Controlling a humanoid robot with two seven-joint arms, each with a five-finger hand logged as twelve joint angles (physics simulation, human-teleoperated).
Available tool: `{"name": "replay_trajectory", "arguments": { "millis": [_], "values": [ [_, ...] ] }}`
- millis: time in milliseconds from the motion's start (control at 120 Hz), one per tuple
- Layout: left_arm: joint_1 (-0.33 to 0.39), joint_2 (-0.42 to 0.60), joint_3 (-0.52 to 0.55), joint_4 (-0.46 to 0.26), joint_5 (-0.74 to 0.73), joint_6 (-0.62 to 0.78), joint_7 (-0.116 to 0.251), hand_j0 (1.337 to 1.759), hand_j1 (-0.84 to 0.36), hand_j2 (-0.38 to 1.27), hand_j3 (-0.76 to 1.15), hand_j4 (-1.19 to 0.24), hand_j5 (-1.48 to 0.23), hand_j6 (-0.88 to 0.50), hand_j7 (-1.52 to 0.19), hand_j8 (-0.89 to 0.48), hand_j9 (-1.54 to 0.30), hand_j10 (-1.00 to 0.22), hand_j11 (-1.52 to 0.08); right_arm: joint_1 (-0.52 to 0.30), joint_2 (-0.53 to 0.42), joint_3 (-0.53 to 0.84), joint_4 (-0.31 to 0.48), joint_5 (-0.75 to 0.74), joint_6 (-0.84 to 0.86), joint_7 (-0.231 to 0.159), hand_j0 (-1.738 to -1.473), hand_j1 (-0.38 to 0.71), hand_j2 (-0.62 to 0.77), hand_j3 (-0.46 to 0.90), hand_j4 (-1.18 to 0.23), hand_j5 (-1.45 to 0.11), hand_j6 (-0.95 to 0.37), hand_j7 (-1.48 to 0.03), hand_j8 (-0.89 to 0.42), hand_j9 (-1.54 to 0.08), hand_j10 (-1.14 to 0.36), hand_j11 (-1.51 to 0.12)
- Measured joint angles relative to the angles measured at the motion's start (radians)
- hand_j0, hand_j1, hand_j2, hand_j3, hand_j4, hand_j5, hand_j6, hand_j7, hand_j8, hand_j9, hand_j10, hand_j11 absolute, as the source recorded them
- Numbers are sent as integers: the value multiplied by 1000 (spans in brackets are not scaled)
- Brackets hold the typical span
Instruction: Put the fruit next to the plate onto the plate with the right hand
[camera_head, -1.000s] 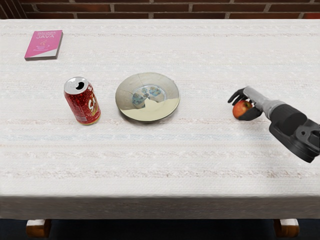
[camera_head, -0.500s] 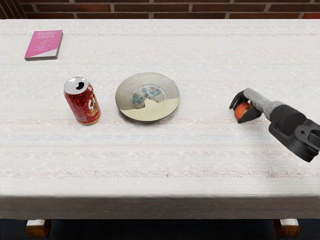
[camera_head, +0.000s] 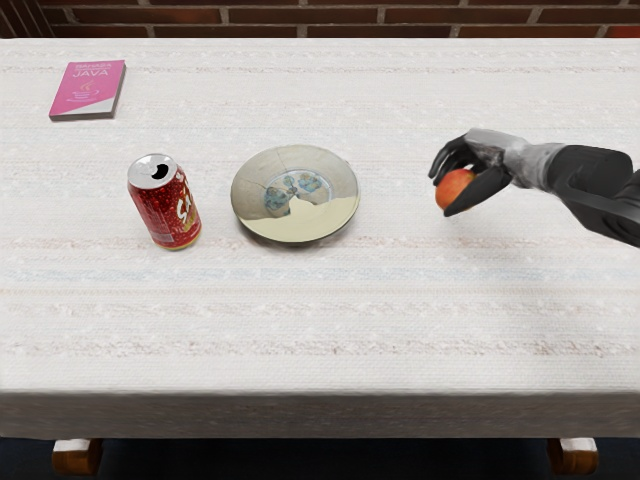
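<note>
Far left first: a pink paperback book (camera_head: 88, 88) lies flat at the far-left corner of the desk (camera_head: 320, 320), the word "JAVA" readable on its cover, with the red brick wall (camera_head: 320, 18) running just behind the far edge. A white woven cloth covers the desk from side to side.

Moving right and a little nearer, a red aluminium soda can (camera_head: 165, 203) stands upright, its silver top facing up and the drinking hole showing dark. Just to its right, with a clear gap between them, sits the round glazed ceramic plate (camera_head: 296, 222). It rests flat on the cloth, and its glazed bowl is bare, carrying only a painted pattern.

Now to the right side, and here is the action. The small red-orange apple (camera_head: 453, 187) sits well apart from the plate on its right, about level with it in depth. The right robot hand (camera_head: 478, 165) is clamped around it: dark fingers (camera_head: 447, 157) curl over the top and far side, and the thumb (camera_head: 474, 192) presses in from the near side. The fruit peeks out toward the plate. It is clear of the cloth. The arm (camera_head: 590, 180) comes in from the right edge, grey at the wrist and dark further back.
</note>
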Motion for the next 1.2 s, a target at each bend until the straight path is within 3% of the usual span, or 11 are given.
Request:
{"name": "replay_trajectory", "arguments": {
  "millis": [217,467,700,1058,1200],
  "values": [
    [0,0,0,0,0,0,0,1658,53,50,0,-248,-321,-248,-321,-248,-321,-248,-321,145,59,18,-1,95,121,-30,-1651,228,139,0,-707,-991,-616,-949,-385,-977,-458,-980],
    [0,0,0,0,0,0,0,1658,53,50,0,-248,-321,-248,-321,-248,-321,-248,-321,249,331,-10,-138,80,139,-87,-1651,228,137,0,-704,-1001,-612,-951,-376,-983,-451,-974],
    [0,0,0,0,-1,0,0,1658,53,50,0,-248,-321,-248,-321,-248,-321,-247,-321,270,526,-57,-289,24,139,-91,-1652,238,148,0,-699,-1013,-604,-952,-367,-985,-455,-967],
    [0,0,0,0,0,0,0,1658,53,50,0,-247,-321,-247,-321,-247,-321,-247,-321,269,623,-89,-412,-41,136,-68,-1650,262,182,0,-706,-981,-596,-944,-372,-958,-439,-962],
    [0,0,0,0,0,0,0,1658,53,50,0,-247,-321,-247,-321,-247,-321,-247,-321,268,632,-89,-428,-47,131,-66,-1653,228,126,0,-618,-841,-573,-820,-424,-827,-464,-832]
  ]
}}
